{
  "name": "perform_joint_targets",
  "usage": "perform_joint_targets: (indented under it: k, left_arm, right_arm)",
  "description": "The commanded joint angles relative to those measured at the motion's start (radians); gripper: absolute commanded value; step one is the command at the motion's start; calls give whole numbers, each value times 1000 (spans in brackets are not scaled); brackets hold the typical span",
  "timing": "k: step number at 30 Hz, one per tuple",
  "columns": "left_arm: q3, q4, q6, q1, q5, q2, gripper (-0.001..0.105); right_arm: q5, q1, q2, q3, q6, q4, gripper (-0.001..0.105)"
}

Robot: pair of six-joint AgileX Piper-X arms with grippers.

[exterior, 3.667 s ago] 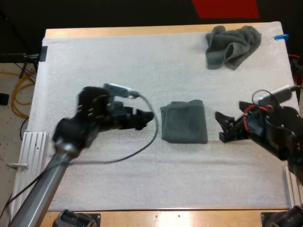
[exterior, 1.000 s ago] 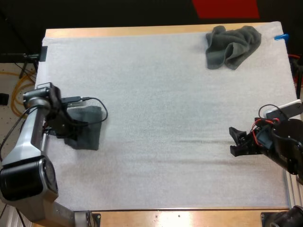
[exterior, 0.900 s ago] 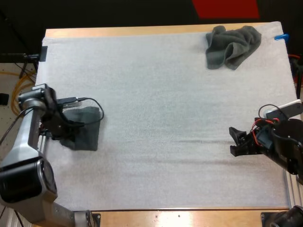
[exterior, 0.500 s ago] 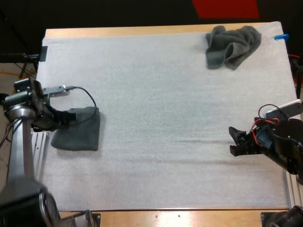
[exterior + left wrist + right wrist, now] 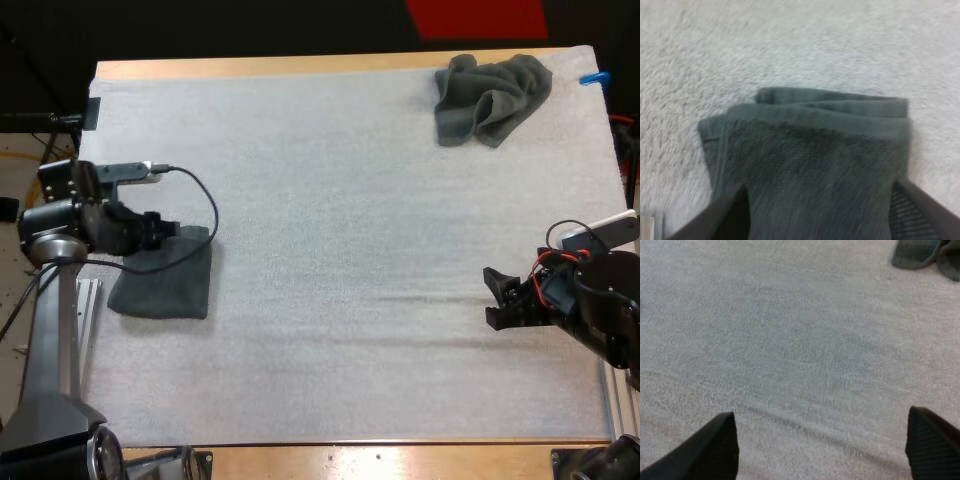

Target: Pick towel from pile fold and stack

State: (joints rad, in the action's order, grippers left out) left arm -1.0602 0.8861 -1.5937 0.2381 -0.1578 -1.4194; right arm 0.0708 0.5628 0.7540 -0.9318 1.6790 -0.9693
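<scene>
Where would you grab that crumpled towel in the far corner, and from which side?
Probably a raised fold on the near edge of the crumpled towel, pinched from above. It lies bunched in ridges rather than flat, so there's cloth to close on, and that edge faces the open right gripper.

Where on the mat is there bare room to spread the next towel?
The wide middle of the white mat, between the folded dark grey-green towel at its left edge and the right hand, is bare. Crowded: the far right corner with the crumpled grey-green towel, and the left hand over the folded one.
</scene>
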Motion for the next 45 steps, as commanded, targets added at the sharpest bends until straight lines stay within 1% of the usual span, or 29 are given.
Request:
perform_joint_targets:
  k: [1,6,9,10,12,16,20,22,26,30,33,36,38,41,43,45]
  left_arm:
    - [-3,-25,-2,-27,-1,2,58]
    - [-8,-44,-2,-122,3,45,58]
    - [-8,-78,-15,-166,10,119,58]
    - [-8,-82,-26,-174,12,147,58]
    - [-8,-84,-46,-186,14,211,58]
    - [-8,-81,-40,-195,15,329,58]
    - [-8,-44,-2,-195,6,452,58]
    - [-8,-15,22,-196,0,503,58]
    - [-8,29,28,-197,1,587,58]
    - [-8,29,28,-197,-9,645,58]
    - [-8,29,28,-199,-20,678,58]
    - [-8,33,67,-222,-18,709,58]
    - [-8,40,96,-247,-12,725,58]
    - [-8,56,99,-276,8,744,58]
    - [-8,77,101,-286,13,754,58]
    - [-7,108,111,-299,29,768,58]
  right_arm:
    - [-7,-1,-7,-5,1,8,67]
    - [-7,-1,-9,-5,1,8,67]
    - [-8,-1,-12,-5,-5,8,67]
    - [-12,-1,-12,-5,-21,8,67]
    - [-32,-1,-7,-5,-55,8,67]
    - [-59,-1,29,-5,-57,32,67]
    - [-61,-5,85,-5,-52,109,67]
    - [-88,-22,115,-6,-52,134,67]
    - [-200,-125,169,-11,-51,167,67]
    - [-212,-250,169,-11,-24,170,67]
    - [-251,-359,156,-11,-7,157,67]
    - [-296,-459,130,-11,25,117,67]
    - [-300,-521,97,-11,65,76,67]
    - [-295,-594,41,-11,123,12,67]
    - [-284,-623,6,-11,153,-31,67]
    - [-240,-631,-42,-11,185,-70,67]
